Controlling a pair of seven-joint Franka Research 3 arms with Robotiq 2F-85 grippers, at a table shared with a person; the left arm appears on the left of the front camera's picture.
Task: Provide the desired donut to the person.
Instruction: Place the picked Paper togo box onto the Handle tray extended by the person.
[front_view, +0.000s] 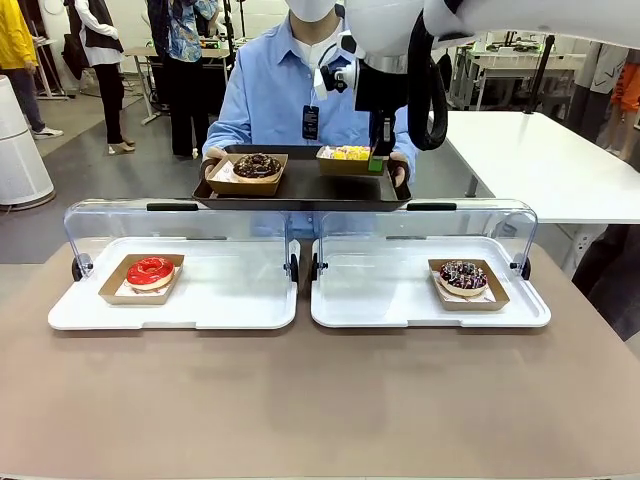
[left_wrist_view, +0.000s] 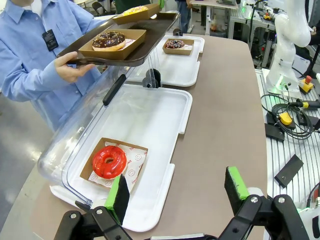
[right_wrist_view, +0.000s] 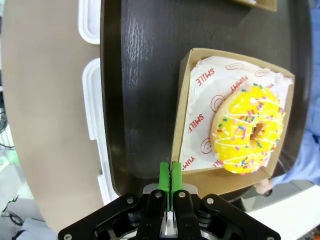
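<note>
two donuts sit on the person's tray (front_view: 300, 195); our right tool (right_wrist_view: 170, 172), pinching the yellow donut's box (right_wrist_view: 181, 115), hasn't released; left tool (left_wrist_view: 177, 192) gapes idle.

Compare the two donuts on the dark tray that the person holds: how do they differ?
The chocolate donut is dark brown; the yellow donut has bright icing with coloured sprinkles and white stripes. The chocolate donut sits at the tray's left in the front view, free of any hand; the yellow donut's box is at the right, pinched by the right hand. Both lie in brown paper boxes.

Brown table (front_view: 320, 400) bears two white trays (front_view: 175, 295), apparently side by side.
</note>
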